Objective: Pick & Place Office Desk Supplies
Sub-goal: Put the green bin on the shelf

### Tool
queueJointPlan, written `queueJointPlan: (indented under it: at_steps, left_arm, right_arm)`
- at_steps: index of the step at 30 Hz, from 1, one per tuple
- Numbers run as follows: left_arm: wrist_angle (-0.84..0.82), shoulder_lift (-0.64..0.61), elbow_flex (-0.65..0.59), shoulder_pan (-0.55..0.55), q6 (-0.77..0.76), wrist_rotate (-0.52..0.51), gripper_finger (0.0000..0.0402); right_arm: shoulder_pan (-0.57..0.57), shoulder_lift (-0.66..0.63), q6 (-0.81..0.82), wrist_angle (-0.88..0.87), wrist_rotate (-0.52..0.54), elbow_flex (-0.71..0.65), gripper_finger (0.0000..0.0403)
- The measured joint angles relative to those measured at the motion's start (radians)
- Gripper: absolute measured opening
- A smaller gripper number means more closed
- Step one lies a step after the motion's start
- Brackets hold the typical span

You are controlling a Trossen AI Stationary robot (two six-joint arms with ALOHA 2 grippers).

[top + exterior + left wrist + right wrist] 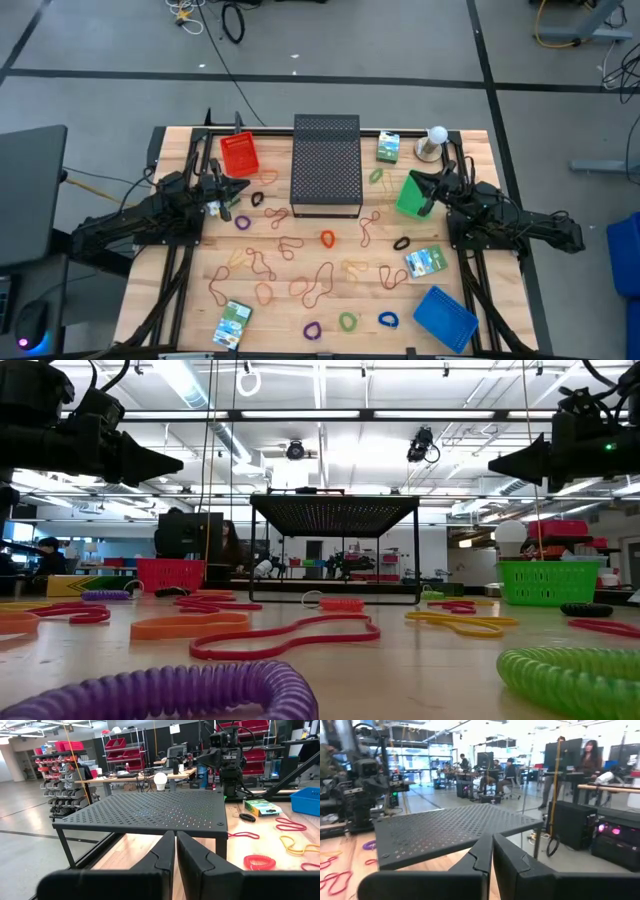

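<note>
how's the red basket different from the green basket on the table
The red basket stands on the table's left side, beside the left arm; the green basket stands on the right, against the right arm. The red one sits nearer the table's far edge than the green one. In the high view both stand flat, each turned a little. Both are small open-topped plastic baskets.

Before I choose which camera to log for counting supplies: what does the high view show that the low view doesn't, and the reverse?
Only the high view shows the blue basket and the three green-white boxes. Only the low view shows the room behind the table and the open space under the black perforated box. Both show that box, the red basket, the green basket, scattered rubber bands, and the shut left gripper and right gripper raised above the table.
</note>
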Motion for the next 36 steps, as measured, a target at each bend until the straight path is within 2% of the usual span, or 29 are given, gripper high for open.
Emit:
queueJointPlan:
  at_steps: [5,14,17,24,28,34,36]
  left_arm:
    - [0.000,0.000,0.000,0.000,0.000,0.000,0.0026]
    - [0.000,0.000,0.000,0.000,0.000,0.000,0.0026]
    - [0.000,0.000,0.000,0.000,0.000,0.000,0.0026]
    - [0.000,0.000,0.000,0.000,0.004,0.000,0.0026]
    - [0.001,0.000,0.000,0.000,0.007,0.000,0.0026]
    - [0.006,0.000,0.000,0.000,-0.011,0.000,0.0026]
    - [0.032,0.000,0.000,0.000,-0.032,0.000,0.0026]
  right_arm:
    - [0.000,0.000,-0.004,0.111,0.000,0.000,0.0023]
    - [0.000,0.013,0.263,0.263,0.137,0.000,0.0014]
    - [0.000,0.049,0.378,0.271,0.143,0.002,0.0005]
    - [0.009,0.290,0.752,0.129,0.173,0.144,0.0002]
    - [0.021,0.459,0.699,0.071,0.239,0.304,0.0002]
    - [0.005,0.641,0.657,0.047,0.242,0.471,0.0007]
    - [-0.017,0.672,0.665,0.019,0.196,0.492,0.0013]
